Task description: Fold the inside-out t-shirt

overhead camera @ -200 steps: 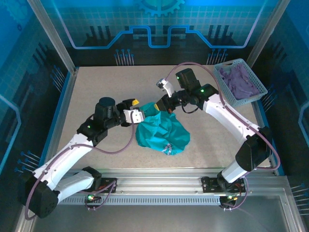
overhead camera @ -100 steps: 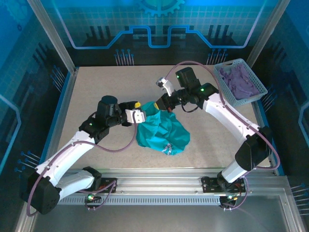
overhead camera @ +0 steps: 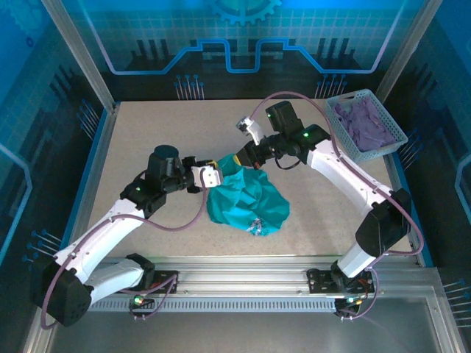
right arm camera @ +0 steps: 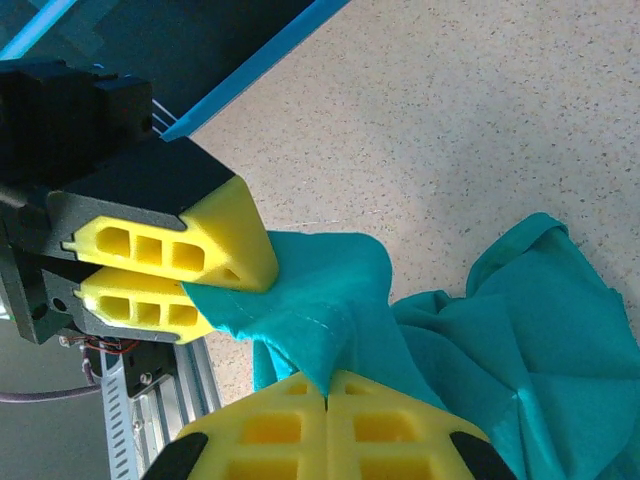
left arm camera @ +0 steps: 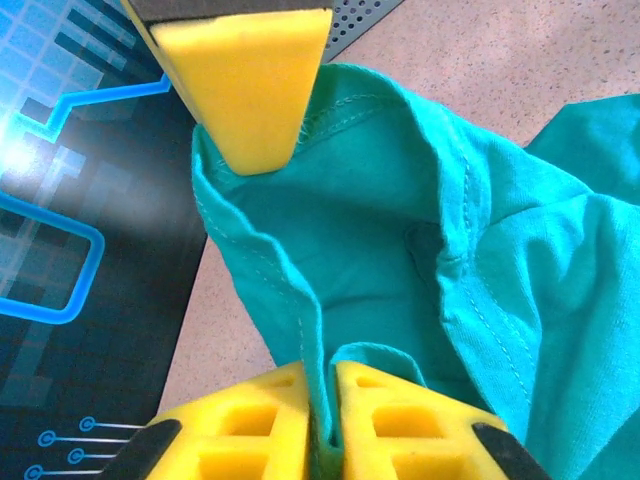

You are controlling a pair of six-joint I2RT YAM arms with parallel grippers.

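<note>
— Speckled beige table (overhead camera: 147, 132), blue-lit panels all round. How much room is open at its edges?

— Plenty. The left half is bare right up to the left edge, and the strip along the far edge is bare too. At the far right corner sits a basket (overhead camera: 398, 138) with a purple cloth (overhead camera: 364, 121) in it (well apart from both sets of fingers).

— And the t-shirt?

— The t-shirt (overhead camera: 246, 202) lies bunched in a teal heap around the middle of the table, somewhat nearer the near edge than the far one, with bare surface on every side. A pale print shows on the side of the heap facing the near edge.

— Where does it lie against the grippers?

— Both meet it at its far left rim. The left gripper (overhead camera: 213, 176) reaches in from the left and the right gripper (overhead camera: 239, 159) from the far right, so the two sit near each other with cloth between them.

— Are they holding it?

— Yes. In the left wrist view the left pads are pressed together with a stitched edge of the fabric pinched between them. In the right wrist view the right pads are closed flush on a fold that comes out from between them, and the left fingers are just beside, on the same edge.
</note>
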